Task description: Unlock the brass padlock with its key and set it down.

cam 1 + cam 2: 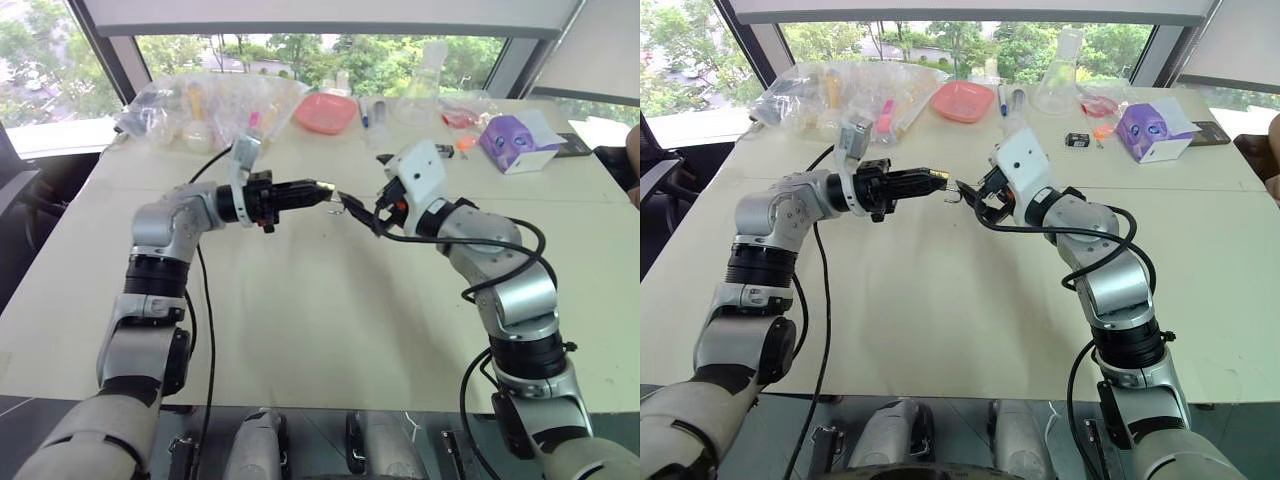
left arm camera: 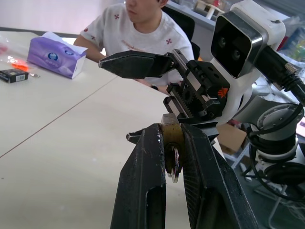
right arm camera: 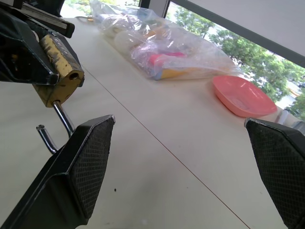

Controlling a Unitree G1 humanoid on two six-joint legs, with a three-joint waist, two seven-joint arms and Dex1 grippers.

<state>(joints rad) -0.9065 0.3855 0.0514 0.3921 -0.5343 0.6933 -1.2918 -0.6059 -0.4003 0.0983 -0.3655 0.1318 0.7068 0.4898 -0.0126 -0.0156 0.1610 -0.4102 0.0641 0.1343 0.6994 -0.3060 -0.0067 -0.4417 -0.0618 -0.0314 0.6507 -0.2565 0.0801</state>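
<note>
No writing can be read anywhere. The purple tissue box (image 2: 56,56) near the far right corner of the counter (image 1: 330,320) carries a round blue-and-white emblem on its side, but its lettering is too small to make out. The small black box (image 2: 13,75) just beside it has pale marks along one edge that cannot be read either. The brass padlock (image 3: 59,70) shows only worn, bare metal with no stamp visible. The person's white shirt (image 2: 138,36) bears small dark red cross-shaped marks, which form a pattern and not letters.
</note>
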